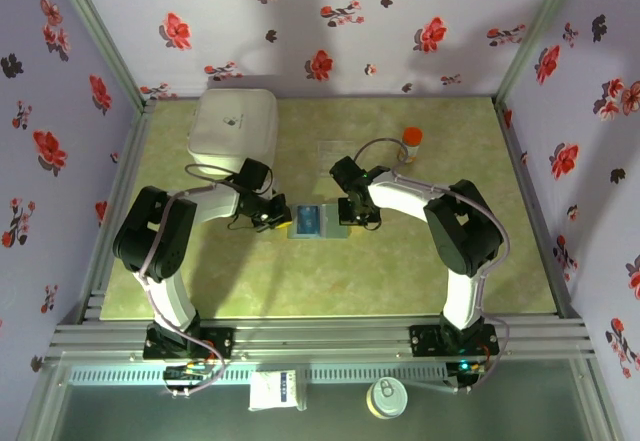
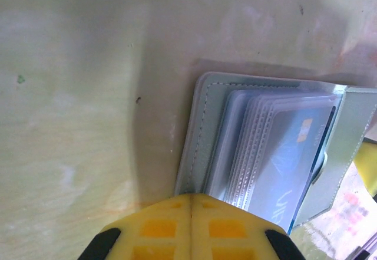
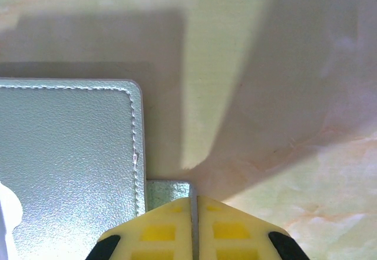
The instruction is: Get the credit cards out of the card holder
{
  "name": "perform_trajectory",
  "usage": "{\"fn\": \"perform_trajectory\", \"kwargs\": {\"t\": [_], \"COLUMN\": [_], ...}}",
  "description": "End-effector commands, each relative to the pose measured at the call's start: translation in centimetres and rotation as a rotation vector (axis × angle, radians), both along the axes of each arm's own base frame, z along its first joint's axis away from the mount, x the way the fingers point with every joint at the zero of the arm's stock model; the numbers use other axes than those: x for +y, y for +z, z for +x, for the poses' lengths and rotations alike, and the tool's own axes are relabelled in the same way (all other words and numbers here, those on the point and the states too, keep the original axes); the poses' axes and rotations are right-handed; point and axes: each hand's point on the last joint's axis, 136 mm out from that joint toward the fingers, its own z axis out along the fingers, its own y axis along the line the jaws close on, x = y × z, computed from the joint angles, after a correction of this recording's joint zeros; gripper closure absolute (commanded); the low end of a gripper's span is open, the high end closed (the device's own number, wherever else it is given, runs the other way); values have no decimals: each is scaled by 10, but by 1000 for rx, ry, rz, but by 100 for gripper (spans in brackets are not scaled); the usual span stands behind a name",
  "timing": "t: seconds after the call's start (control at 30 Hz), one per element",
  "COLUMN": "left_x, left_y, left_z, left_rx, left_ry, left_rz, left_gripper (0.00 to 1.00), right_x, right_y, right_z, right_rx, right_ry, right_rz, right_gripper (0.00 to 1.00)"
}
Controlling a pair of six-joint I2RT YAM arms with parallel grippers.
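Observation:
The grey-blue card holder [image 1: 338, 225] lies open on the green table between my two grippers. Its clear sleeves face up, and a blue-teal credit card [image 2: 288, 154] sits inside the top sleeve. The red card is hidden. In the left wrist view my left gripper [image 2: 191, 198] is shut on the stitched edge of the card holder [image 2: 203, 130]. In the right wrist view my right gripper [image 3: 194, 200] is shut on the small grey tab [image 3: 168, 189] that sticks out beside the card holder's textured panel [image 3: 70, 154]. From above, the left gripper [image 1: 277, 217] and right gripper [image 1: 350, 217] flank the wallet.
A big white rounded box [image 1: 233, 128] stands at the back left. A small orange-capped bottle [image 1: 411, 143] and a clear plastic piece [image 1: 333, 151] lie behind the right arm. Flowered walls close in three sides.

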Motion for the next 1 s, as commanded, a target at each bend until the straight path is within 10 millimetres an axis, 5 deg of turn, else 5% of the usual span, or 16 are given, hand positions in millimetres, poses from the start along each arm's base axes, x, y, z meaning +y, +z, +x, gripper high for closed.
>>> {"fn": "perform_trajectory", "kwargs": {"t": [0.0,0.43,0.67,0.97], "left_x": [35,39,22,-4], "left_y": [-52,-54,-41,-38], "left_z": [-28,-29,-23,-19], "left_rx": [130,139,119,106], "left_ry": [24,35,26,4], "left_rz": [171,167,100,72], "left_gripper": [100,100,100,100], "right_x": [-34,-37,-44,-51], "right_y": [-11,-16,-4,-3], "right_z": [-11,-13,-10,-10], "right_rx": [40,51,21,31], "right_ry": [-23,-29,-47,-46], "right_rz": [-161,-169,-154,-154], "right_gripper": [96,94,87,90]}}
